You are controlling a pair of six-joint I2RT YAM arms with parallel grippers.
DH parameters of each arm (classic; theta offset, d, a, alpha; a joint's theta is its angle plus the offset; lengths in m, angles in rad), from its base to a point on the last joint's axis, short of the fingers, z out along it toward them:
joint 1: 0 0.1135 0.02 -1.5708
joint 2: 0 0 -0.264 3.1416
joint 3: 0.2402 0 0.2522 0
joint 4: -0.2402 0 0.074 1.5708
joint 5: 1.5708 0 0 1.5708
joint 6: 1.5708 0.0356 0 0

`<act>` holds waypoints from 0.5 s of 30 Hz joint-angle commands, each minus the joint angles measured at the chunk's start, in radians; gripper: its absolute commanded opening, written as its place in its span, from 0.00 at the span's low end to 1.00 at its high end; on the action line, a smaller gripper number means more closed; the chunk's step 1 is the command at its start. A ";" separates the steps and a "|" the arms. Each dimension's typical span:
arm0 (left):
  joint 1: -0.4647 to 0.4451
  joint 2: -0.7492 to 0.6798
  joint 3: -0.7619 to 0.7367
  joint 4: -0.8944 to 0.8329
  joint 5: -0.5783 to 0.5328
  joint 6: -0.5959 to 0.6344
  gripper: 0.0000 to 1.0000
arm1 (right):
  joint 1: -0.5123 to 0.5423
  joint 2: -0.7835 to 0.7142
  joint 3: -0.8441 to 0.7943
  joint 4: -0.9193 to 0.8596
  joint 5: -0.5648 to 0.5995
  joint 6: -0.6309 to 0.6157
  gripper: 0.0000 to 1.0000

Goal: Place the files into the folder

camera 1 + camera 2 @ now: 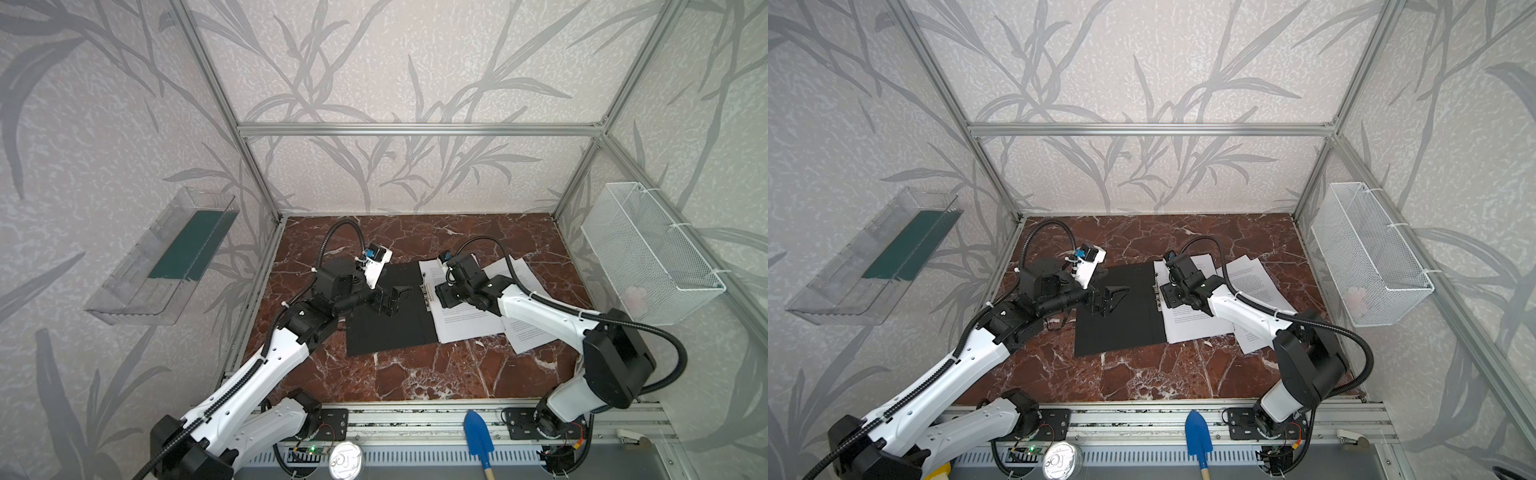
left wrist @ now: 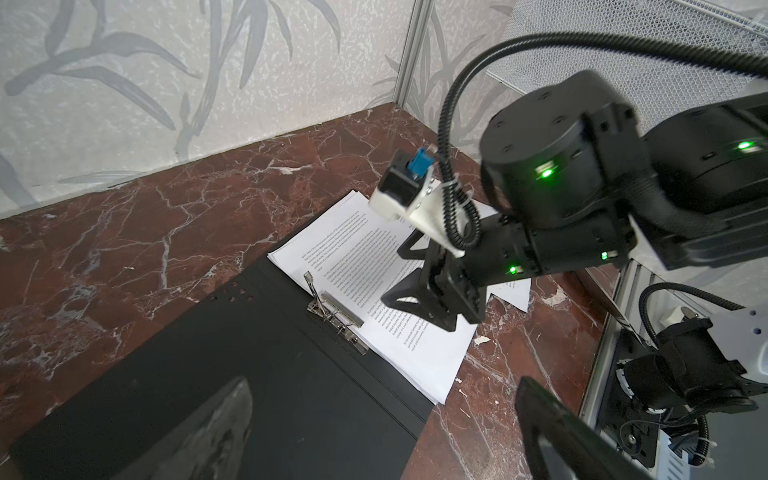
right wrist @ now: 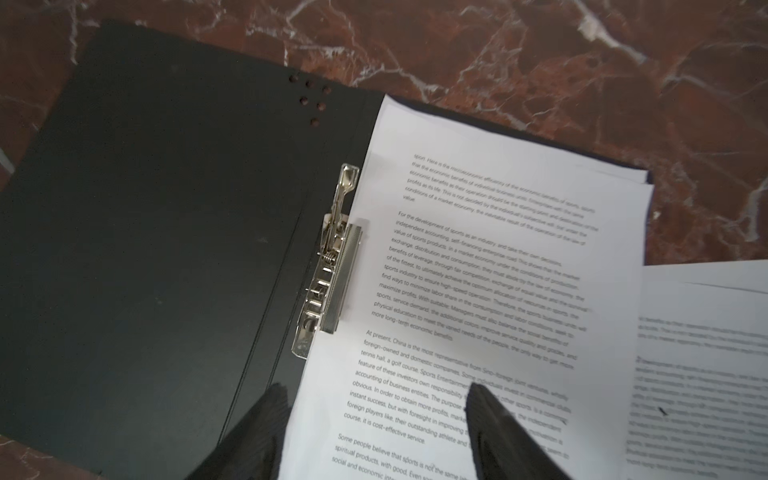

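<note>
**Half the files wait outside the open folder**

The folder (image 1: 386, 332) lies open and flat at the middle of the worktop (image 1: 415, 382), its black left cover bare. A stack of the files (image 1: 465, 324) rests on its right half, with the inner edge right against the metal clip (image 3: 328, 282) at the spine. I cannot tell whether the clip's bar pinches that edge or only lies beside it. More loose sheets (image 1: 528, 332) lie fanned at 3 to 4 o'clock of the folder, overlapping the stack's outer edge and mostly on bare marble.

The left claw (image 1: 392, 300) hangs over the left cover, at 9 o'clock of the clip, spread as wide as it goes and empty. The right claw (image 3: 374, 415) hovers low at about 4 o'clock of the clip. It is parted partway, one finger above the spine and the other above the printed page, and it grips nothing.

The trouble I expect comes from the paper itself. If a finger presses down and drags, the top sheet could skid and fan the stack away from the clip. The loose sheets lie flat on hard stone, so a pinch at an edge may miss or crumple it. Shoving them sideways could knock the settled stack askew. A finger lowered too near the spine might snag the clip.
</note>
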 commanded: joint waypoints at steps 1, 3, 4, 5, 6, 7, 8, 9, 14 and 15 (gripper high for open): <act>-0.006 0.002 0.039 -0.006 0.006 0.003 0.99 | 0.022 0.071 0.063 -0.038 -0.014 0.039 0.63; -0.006 0.001 0.041 -0.005 0.006 0.004 0.99 | 0.023 0.116 0.081 -0.040 -0.026 0.048 0.61; -0.005 -0.002 0.041 -0.006 0.006 0.005 0.99 | 0.023 0.131 0.087 -0.036 -0.029 0.052 0.59; -0.005 -0.001 0.039 -0.005 0.005 0.005 0.99 | 0.023 0.139 0.090 -0.033 -0.028 0.056 0.59; -0.005 -0.003 0.039 -0.005 0.005 0.005 0.99 | 0.023 0.147 0.094 -0.028 -0.027 0.059 0.58; -0.004 -0.003 0.039 -0.005 0.005 0.005 0.99 | 0.024 0.156 0.096 -0.021 -0.025 0.059 0.58; -0.005 -0.003 0.040 -0.005 0.006 0.005 0.99 | 0.023 0.163 0.101 -0.019 -0.025 0.059 0.58; -0.005 -0.002 0.041 -0.004 0.007 0.005 0.99 | 0.023 0.176 0.108 -0.021 -0.026 0.060 0.58; -0.005 -0.005 0.042 -0.003 0.012 0.003 0.99 | 0.020 0.229 0.155 -0.040 -0.017 0.063 0.50; -0.005 -0.006 0.041 -0.004 0.012 0.003 0.99 | 0.019 0.237 0.165 -0.046 -0.010 0.065 0.48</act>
